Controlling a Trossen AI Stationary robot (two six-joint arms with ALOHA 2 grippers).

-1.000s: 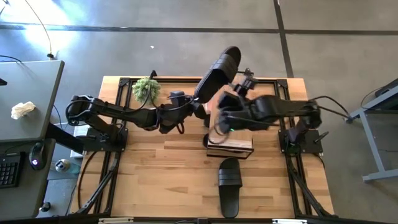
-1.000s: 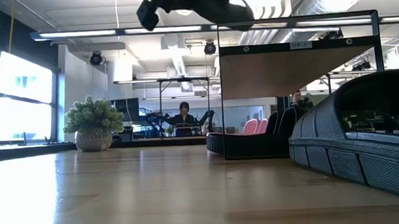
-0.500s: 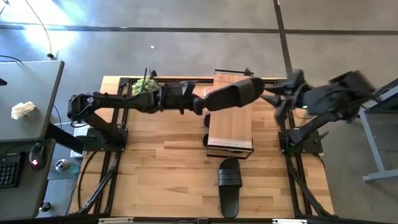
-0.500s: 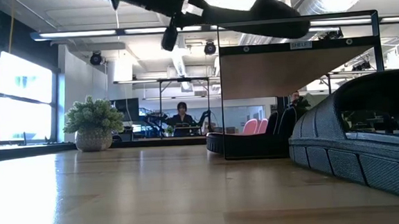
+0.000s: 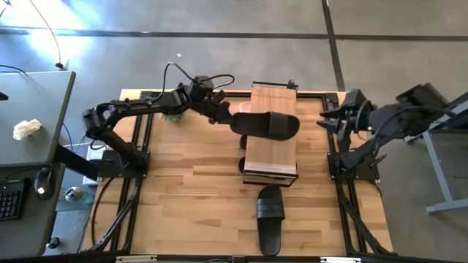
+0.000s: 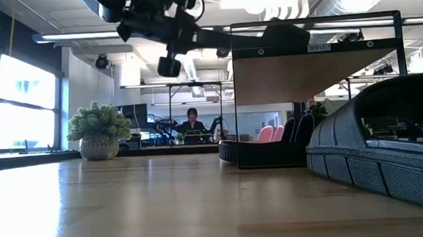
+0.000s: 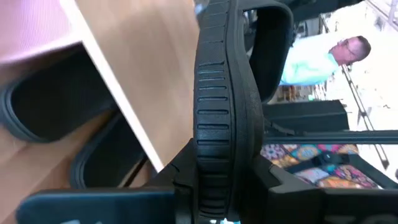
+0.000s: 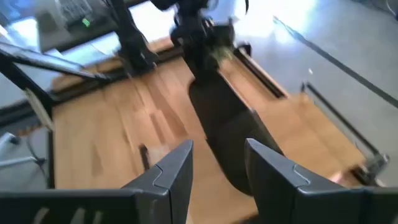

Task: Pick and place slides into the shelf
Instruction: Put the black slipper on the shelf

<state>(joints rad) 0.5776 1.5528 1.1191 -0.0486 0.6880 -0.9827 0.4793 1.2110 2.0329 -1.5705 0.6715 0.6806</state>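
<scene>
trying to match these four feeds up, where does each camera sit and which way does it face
High: overhead, straight down on the table; both arms show.
Low: table-top height, level toward the shelf; left arm above.
Left wrist: past the left gripper clamping the black slide.
Right wrist: from the table's edge, past the open right gripper.
Shared: all four show that slide.

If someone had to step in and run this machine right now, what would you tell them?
Left gripper: shut on a black slide, held above the shelf top.
Right gripper: fingers open, empty, off by the table's right edge.
Under the shelf: black slides and something pink show; how many, I cannot tell.
Another black slide lies on the table in front of the shelf.
Left to do: shelve the held slide, then the one on the table.
</scene>
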